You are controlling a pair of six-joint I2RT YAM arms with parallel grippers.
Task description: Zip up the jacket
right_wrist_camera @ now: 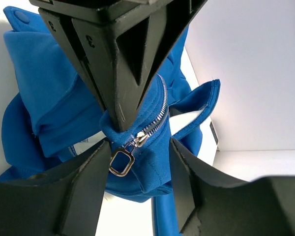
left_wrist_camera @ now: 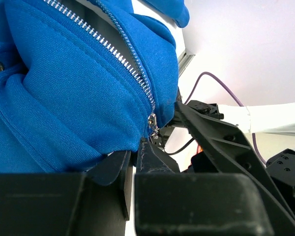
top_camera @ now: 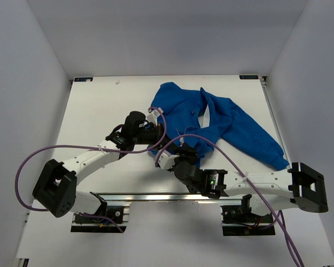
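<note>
The left end effector (right_wrist_camera: 117, 118) is clamped shut on the jacket's bottom hem, right beside the foot of the zipper, holding that corner up off the worktop (top_camera: 100, 105). The right end effector (right_wrist_camera: 140, 141) is open, its two fingers (right_wrist_camera: 83, 187) standing either side of the pull ring without touching it.

The jacket (top_camera: 211, 119) lies rumpled on the far right part of the worktop, one sleeve trailing toward the right edge and its near hem drawn in to where the two end effectors meet.

As for progress, I judge the task to be barely begun. The slider (left_wrist_camera: 151, 120) sits at the very bottom of the zipper (left_wrist_camera: 113, 49), and above it the two rows of teeth part, with a gap showing between them. The hem is anchored, which is the preparation done. What is left is taking hold of the pull ring (right_wrist_camera: 121, 162) and drawing the slider the whole length of the front. How far up the teeth run cannot be seen under the folds.

By count:
- one worktop
- one jacket
- two arms, each with one end effector
- one zipper
- one slider
- one pull ring
</note>
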